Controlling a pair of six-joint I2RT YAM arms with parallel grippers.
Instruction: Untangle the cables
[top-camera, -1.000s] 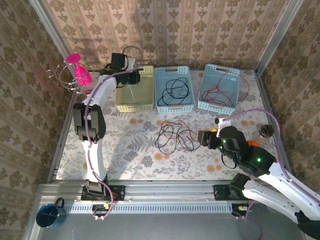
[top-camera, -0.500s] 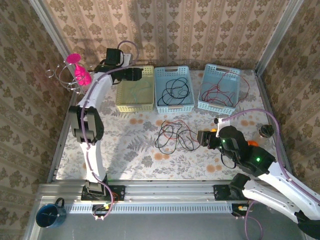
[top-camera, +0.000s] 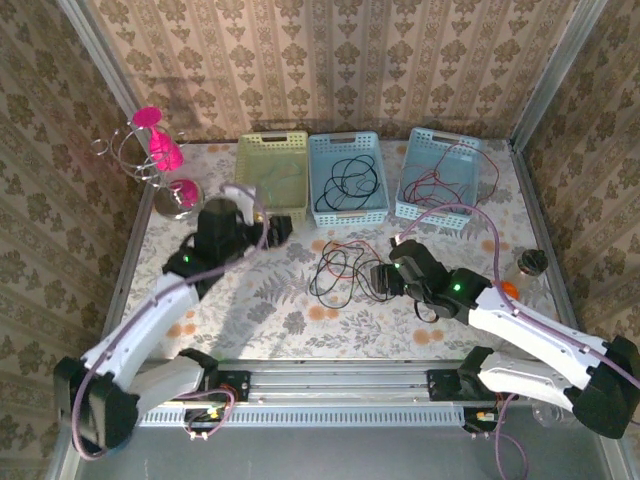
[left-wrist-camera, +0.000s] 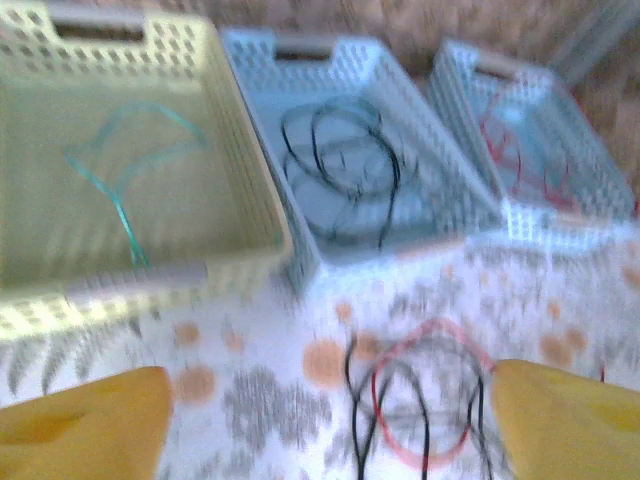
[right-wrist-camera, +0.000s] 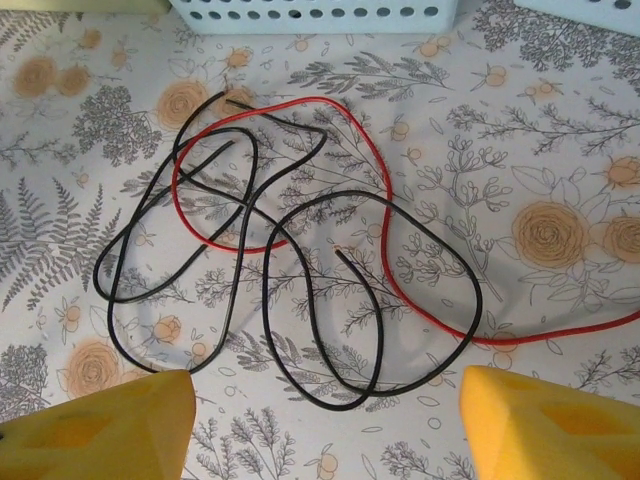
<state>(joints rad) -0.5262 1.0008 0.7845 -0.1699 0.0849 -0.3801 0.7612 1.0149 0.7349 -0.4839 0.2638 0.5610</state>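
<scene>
My left jaws, right jaws gaping, empty. Thin red-and-black wire tangle (right-wrist-camera: 250, 215) on floral desk (right-wrist-camera: 560, 120) below; I fear pinching crossed strands, tightening knot.

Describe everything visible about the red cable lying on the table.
The red cable is a thin, flexible, plastic-looking wire lying slack and flat on the floral table. One end curls into a loop inside the tangle. The rest snakes rightward and runs off the edge of the right wrist view. Black cables cross it at several spots. The right gripper stands open, not touching it.
</scene>
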